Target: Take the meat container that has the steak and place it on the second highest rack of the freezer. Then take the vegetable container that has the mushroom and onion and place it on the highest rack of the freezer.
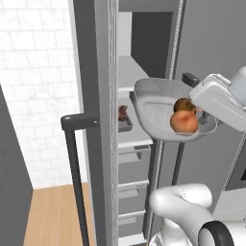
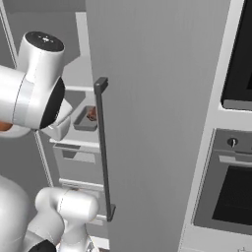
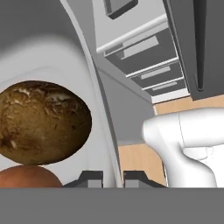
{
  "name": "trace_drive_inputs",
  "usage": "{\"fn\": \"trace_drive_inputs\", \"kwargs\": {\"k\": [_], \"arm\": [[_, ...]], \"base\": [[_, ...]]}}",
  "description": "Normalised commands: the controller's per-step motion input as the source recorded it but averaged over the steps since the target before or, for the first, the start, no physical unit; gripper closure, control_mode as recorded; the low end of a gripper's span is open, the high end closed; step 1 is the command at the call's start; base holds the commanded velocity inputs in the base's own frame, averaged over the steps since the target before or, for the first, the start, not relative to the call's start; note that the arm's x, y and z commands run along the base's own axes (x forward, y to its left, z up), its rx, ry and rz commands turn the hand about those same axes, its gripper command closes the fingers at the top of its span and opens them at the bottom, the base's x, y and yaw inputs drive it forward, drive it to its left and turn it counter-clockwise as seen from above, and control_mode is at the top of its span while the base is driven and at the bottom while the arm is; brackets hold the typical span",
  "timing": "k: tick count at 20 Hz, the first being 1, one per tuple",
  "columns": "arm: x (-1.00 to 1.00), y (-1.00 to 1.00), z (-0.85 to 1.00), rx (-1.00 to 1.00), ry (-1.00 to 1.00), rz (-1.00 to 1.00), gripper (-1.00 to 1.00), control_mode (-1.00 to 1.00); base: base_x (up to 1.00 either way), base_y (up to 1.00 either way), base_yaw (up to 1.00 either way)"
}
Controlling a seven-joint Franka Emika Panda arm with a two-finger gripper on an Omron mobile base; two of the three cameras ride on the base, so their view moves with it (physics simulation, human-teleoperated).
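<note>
The vegetable bowl (image 1: 158, 103) is held clear of the freezer (image 1: 126, 72), just outside its open front, with its far-left rim level with or slightly above the top shelf (image 1: 129, 72). That shelf lies to the left and further in from the bowl; the coming move is judged to turn on this gap. The bowl is carried slightly tilted, its open face toward the camera in the left base view.

Mushroom (image 1: 183, 105) and onion (image 1: 183, 122) are seen lying together at the bowl's right, lower side, next to the gripper (image 3: 113, 176), mushroom above onion, touching.

The jaws are clenched on the bowl's rim; in the hand view the rim wall is seen rising between the two tips.

The steak (image 1: 123, 113) is seen in its tray (image 1: 125, 125) on the lower shelf, so the first half of the task is judged done.

Arm pose: the hand is reached in from the right at shelf height, forearm sloping up to the right; the elbow is low and near the base.

The door (image 1: 93, 120) is open at left, its bar handle (image 1: 77, 182) near.
</note>
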Motion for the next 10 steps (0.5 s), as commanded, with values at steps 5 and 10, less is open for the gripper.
{"fn": "trace_drive_inputs", "kwargs": {"k": [5, 10], "arm": [[0.00, 0.00, 0.00, 0.00, 0.00, 0.00, 1.00, 1.00], [0.00, 0.07, 0.00, 0.00, 0.00, 0.00, 1.00, -1.00]], "base": [[0.23, 0.16, -0.09], [0.00, 0.05, -0.01]]}}
